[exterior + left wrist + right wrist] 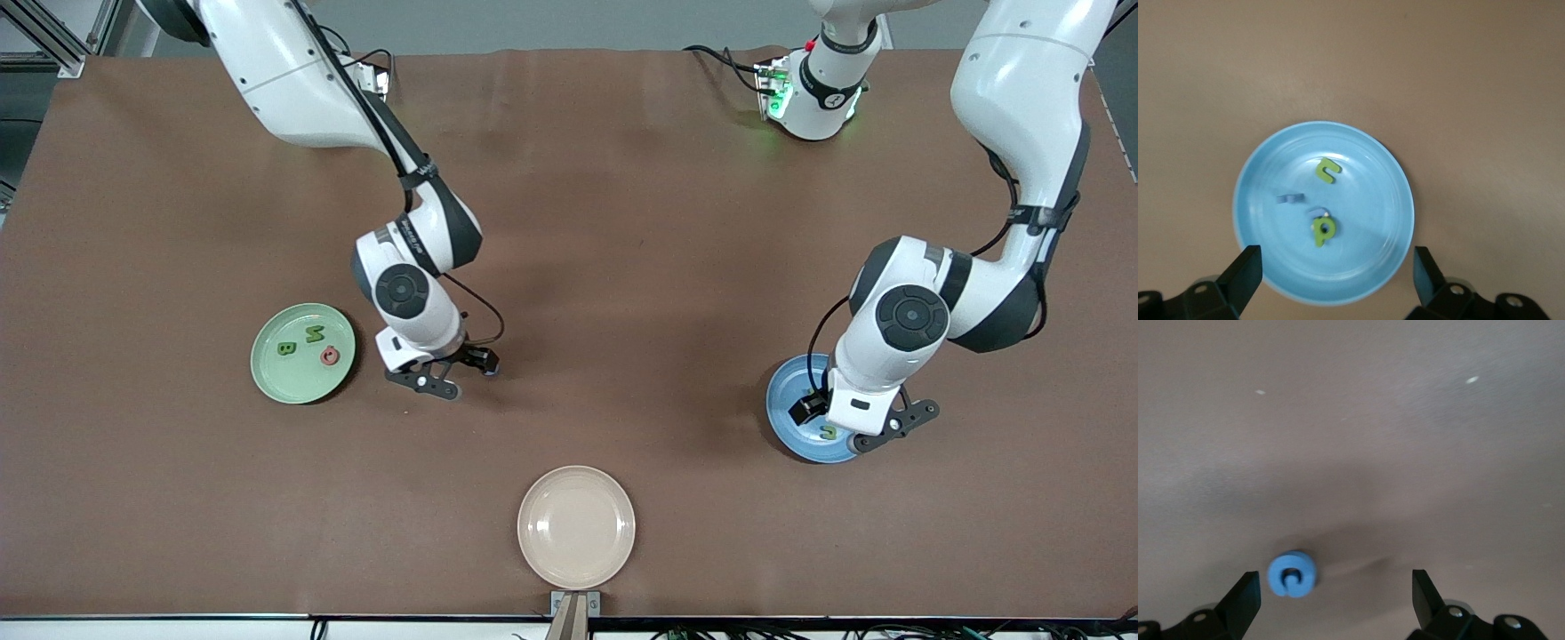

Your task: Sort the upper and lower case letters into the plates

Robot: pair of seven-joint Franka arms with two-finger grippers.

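Beside the green plate (303, 353), already holding three letters, the right gripper (442, 373) hovers spread wide over a blue letter (1292, 573) on the table, needing a descent, while the left gripper (867, 425) hangs released over the blue plate (1323, 212).

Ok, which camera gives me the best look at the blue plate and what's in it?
The left wrist view: the whole blue plate sits unobstructed below the open left end effector, with two green letters and small blue pieces inside. The front view shows it half hidden under the left arm. The right wrist view does not show it.
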